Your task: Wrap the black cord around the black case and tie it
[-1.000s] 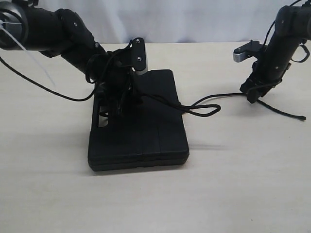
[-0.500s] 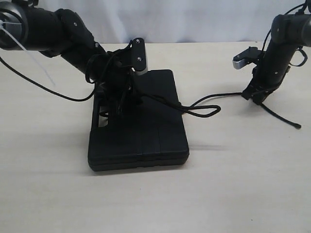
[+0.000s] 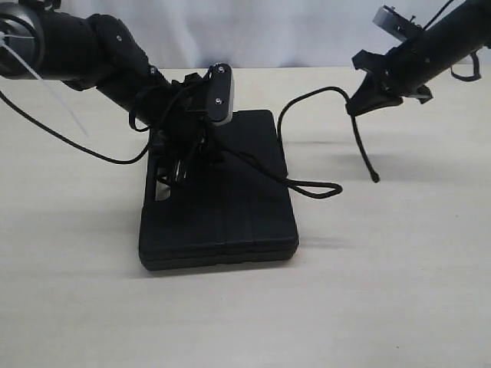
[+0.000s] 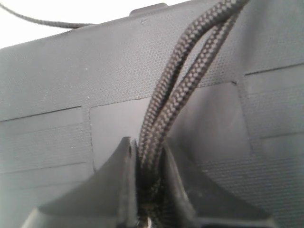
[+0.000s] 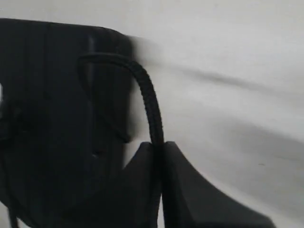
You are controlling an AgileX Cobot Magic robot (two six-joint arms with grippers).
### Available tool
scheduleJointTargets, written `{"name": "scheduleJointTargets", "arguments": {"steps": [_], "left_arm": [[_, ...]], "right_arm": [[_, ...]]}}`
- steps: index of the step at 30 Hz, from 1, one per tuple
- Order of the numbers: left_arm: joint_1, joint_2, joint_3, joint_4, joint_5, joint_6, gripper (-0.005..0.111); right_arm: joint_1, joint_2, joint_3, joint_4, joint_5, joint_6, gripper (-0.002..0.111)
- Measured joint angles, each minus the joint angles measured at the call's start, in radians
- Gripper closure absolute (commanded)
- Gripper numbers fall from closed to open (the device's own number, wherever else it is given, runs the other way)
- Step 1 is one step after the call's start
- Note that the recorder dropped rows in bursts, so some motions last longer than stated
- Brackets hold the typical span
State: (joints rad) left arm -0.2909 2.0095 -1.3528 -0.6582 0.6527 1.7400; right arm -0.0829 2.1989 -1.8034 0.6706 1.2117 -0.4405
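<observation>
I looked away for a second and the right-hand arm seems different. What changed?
The right gripper closed on the black cord and swung up and towards the black case, lifting that stretch off the table; the free end now hangs below it. The left gripper stayed clamped on the cord over the case, which did not move.
</observation>
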Motion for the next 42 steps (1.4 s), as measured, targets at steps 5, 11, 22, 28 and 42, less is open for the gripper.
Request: {"name": "scheduleJointTargets", "arguments": {"steps": [5,11,22,28,42], "left_arm": [[0.000,0.000,0.000,0.000,-0.034,0.018,0.107],[0.000,0.000,0.000,0.000,-0.085,0.018,0.107],[0.000,0.000,0.000,-0.001,-0.185,-0.031,0.107],[0.000,0.000,0.000,-0.001,-0.264,-0.119,0.107],[0.000,0.007,0.000,-0.001,-0.282,-0.142,0.107]], "right_arm": [[0.068,0.000,0.023,0.157,0.002,-0.008,0.104],[0.097,0.000,0.023,0.291,0.009,-0.038,0.104],[0.097,0.000,0.033,0.284,0.009,-0.034,0.104],[0.100,0.000,0.048,0.171,0.009,-0.034,0.103],[0.119,-0.081,0.044,-0.084,0.009,-0.009,0.047]]}}
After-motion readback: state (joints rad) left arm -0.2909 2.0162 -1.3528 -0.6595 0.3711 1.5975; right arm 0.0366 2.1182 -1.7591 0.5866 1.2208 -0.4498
